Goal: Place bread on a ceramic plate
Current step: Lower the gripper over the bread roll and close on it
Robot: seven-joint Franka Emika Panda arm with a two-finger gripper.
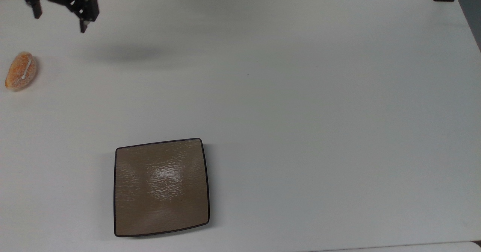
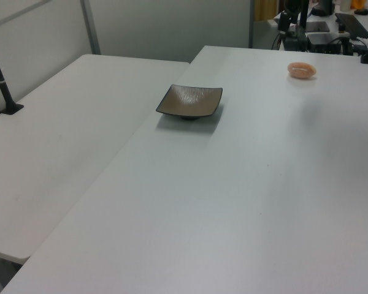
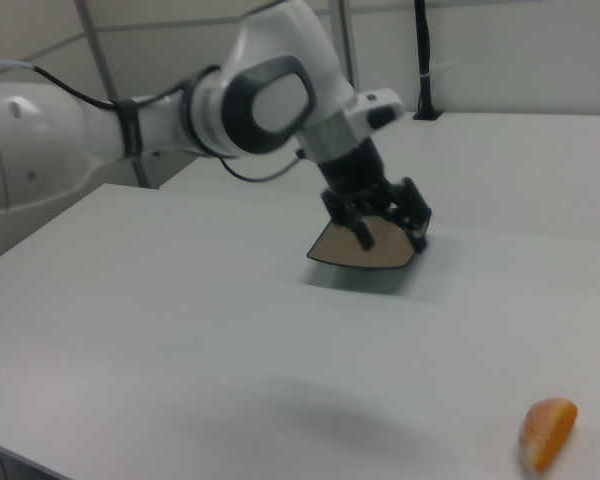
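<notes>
My gripper (image 1: 59,23) hangs with fingers spread and empty above the table, near the bread (image 1: 20,71), which lies well apart from the ceramic plate (image 1: 161,187); it looks light and soft, so I'd pinch gently across its narrow middle

A wide white table (image 1: 300,94) fills the room's middle, with a second white table (image 2: 61,135) set edge to edge beside it. Pale partition walls (image 2: 165,24) with grey metal posts (image 2: 89,27) stand behind. Soft, even light falls from above.
</notes>
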